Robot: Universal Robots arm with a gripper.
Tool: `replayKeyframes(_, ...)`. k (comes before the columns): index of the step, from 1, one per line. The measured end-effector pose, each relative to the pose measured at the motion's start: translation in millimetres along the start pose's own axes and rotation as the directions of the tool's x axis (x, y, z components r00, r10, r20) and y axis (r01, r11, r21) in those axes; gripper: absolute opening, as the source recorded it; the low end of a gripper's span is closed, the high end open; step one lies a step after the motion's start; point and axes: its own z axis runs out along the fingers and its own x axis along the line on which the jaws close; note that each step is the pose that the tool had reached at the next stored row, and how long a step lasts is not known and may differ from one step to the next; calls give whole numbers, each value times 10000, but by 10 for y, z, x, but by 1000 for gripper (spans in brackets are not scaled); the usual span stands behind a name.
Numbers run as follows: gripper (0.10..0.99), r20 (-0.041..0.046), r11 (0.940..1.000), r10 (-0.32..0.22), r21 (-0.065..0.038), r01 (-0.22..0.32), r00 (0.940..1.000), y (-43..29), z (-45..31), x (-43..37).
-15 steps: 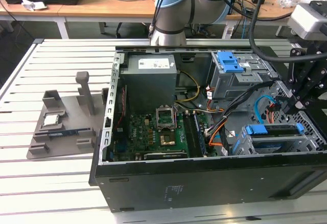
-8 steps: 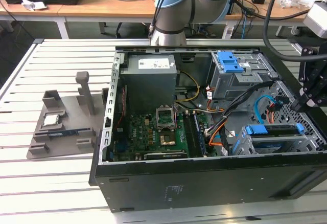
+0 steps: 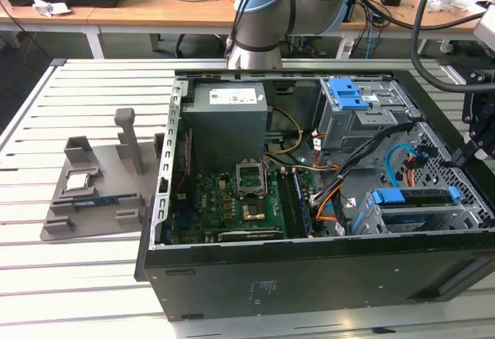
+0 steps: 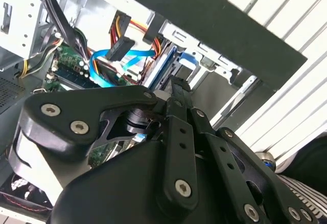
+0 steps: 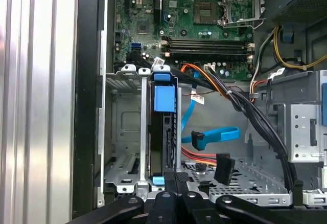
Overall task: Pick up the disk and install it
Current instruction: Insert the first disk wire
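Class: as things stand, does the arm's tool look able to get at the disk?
Probably yes: the tool hangs at one end of the disk; the drive cage is open there; the blue cable lies beside, not across.

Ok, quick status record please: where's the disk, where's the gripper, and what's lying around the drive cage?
disk: standing on edge in a slot of the drive cage, blue carrier around it
seating: cannot tell if fully home
gripper: at the disk's near end, by the cage rim
contact with disk: cannot tell
blue cable: lies in the bay beside the disk
computer case: open, on the slatted table
grey fixture: on the exterior view's left of the case, processor chip resting in it
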Motion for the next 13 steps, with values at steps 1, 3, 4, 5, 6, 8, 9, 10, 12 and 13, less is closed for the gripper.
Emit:
replayKeyframes(1,106,1,10000,-1,-1,1,10000,-18,0,-3)
replayKeyframes(3,106,0,10000,-1,-3,1,10000,-52,-2,-7)
replayKeyframes(4,106,0,10000,-1,-4,1,10000,-67,-3,-9)
replayKeyframes(5,106,0,10000,0,-6,0,10000,-92,-3,-11)
replayKeyframes(6,106,-1,10000,0,-7,0,10000,-105,-4,-13)
replayKeyframes(8,106,0,10000,0,-10,0,10000,-153,-5,-23)
replayKeyframes(9,106,-1,10000,0,-13,0,10000,-179,-4,-35)
replayKeyframes(10,106,-5,10000,0,-15,0,10000,-195,-4,-48)
replayKeyframes(12,106,-15,10000,0,-17,0,10000,-221,-1,-87)
replayKeyframes(13,106,-19,10000,1,-17,-1,10000,-229,0,-104)
